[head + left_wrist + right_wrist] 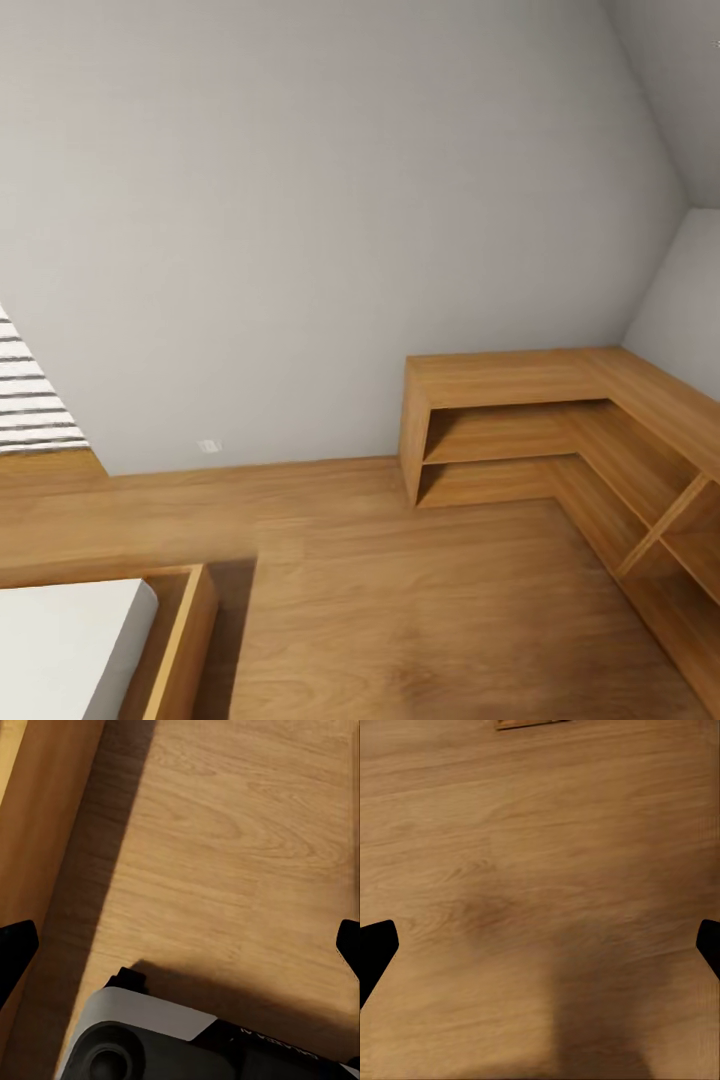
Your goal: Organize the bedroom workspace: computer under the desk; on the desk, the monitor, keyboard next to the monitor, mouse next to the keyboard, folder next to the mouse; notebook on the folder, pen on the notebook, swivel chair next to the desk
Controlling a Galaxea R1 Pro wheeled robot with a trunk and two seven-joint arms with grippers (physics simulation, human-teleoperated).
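the head view looks down into a corner of the bedroom, where a plain sloped grey wall meets a light wood plank floor along a straight line. against that wall on the right stands a low l-shaped light-wood shelf unit with open compartments, one leg running along the wall and the other turning toward the camera down the right edge. at the lower left corner sits a wooden bed frame holding a white mattress, and it throws a dark shadow onto the floor beside it. at the left edge a patch of grey-and-white striped fabric shows, and a small white wall socket sits low on the wall just above the floor. in the left wrist view the left tool hangs over the floor boards, its two dark fingertips at opposite edges of the frame, spread wide with nothing between them; a grey and black part of the robot's base lies below. in the right wrist view the right tool is likewise spread wide over bare floor, its dark fingertips far apart and gripping nothing.
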